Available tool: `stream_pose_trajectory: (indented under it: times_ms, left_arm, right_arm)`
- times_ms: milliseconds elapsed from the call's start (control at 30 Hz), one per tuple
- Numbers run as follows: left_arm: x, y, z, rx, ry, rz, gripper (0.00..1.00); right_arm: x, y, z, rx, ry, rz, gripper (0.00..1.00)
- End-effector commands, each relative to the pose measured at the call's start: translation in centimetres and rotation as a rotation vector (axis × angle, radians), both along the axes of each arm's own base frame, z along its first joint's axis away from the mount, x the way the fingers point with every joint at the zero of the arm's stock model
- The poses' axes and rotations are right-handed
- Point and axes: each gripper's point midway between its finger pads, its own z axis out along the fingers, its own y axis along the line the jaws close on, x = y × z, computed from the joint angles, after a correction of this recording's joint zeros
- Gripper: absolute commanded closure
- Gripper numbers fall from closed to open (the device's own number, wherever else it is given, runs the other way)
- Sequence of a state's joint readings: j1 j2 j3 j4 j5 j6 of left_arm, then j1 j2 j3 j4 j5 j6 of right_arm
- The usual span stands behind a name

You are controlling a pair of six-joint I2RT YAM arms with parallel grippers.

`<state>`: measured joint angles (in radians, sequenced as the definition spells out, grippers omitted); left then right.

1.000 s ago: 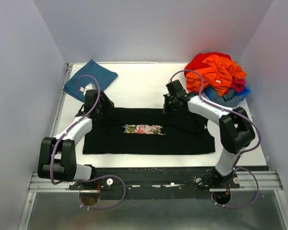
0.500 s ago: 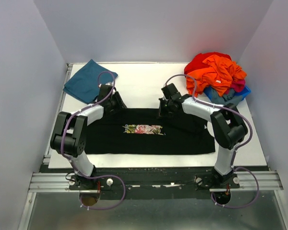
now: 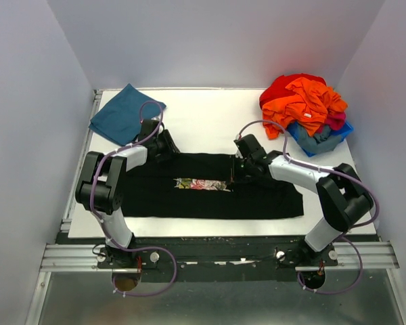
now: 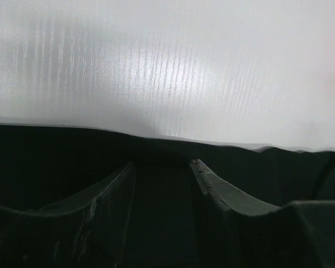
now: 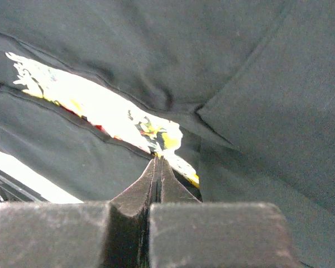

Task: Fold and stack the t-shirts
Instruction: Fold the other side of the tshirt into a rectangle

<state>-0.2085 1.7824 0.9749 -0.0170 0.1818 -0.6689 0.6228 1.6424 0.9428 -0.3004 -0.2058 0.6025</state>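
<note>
The black t-shirt (image 3: 210,196) lies folded into a long strip across the middle of the table, its floral print (image 3: 201,183) showing. My left gripper (image 3: 168,145) is open over the shirt's far left edge, with black cloth (image 4: 56,162) under and between its fingers (image 4: 162,163). My right gripper (image 3: 240,172) is shut at the print's right end, its tips empty just over the print; a fold of the black cloth (image 5: 257,84) partly covers the print (image 5: 84,97). The teal-blue shirt (image 3: 125,113) lies folded at the far left corner.
A blue bin (image 3: 338,135) at the far right corner holds a heap of orange and red clothes (image 3: 304,101). Bare white table (image 3: 203,118) lies beyond the black shirt. Grey walls close in on three sides.
My right gripper has moved from the shirt's far edge toward me. My left gripper swung right to the far edge and has stayed there.
</note>
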Motion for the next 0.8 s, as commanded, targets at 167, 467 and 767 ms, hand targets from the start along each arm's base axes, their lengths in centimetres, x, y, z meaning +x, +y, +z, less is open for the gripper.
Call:
stream_pose_trajectory:
  times_ms: [167,467,767]
  left_arm:
    - [-0.5,0.9,2.1,0.022,-0.024,0.017,0.40]
    - [-3.6,1.6,2.0,-0.003,-0.021,0.068,0.33]
    - [-4.7,1.0,-0.1,-0.056,0.061,0.066,0.33]
  right_arm:
    - [4.3,4.6,2.8,0.075,-0.065,0.043,0.97]
    - [6.6,10.2,1.9,0.186,-0.060,0.096,0.96]
    - [3.3,11.3,-0.8,0.151,0.012,0.161,0.97]
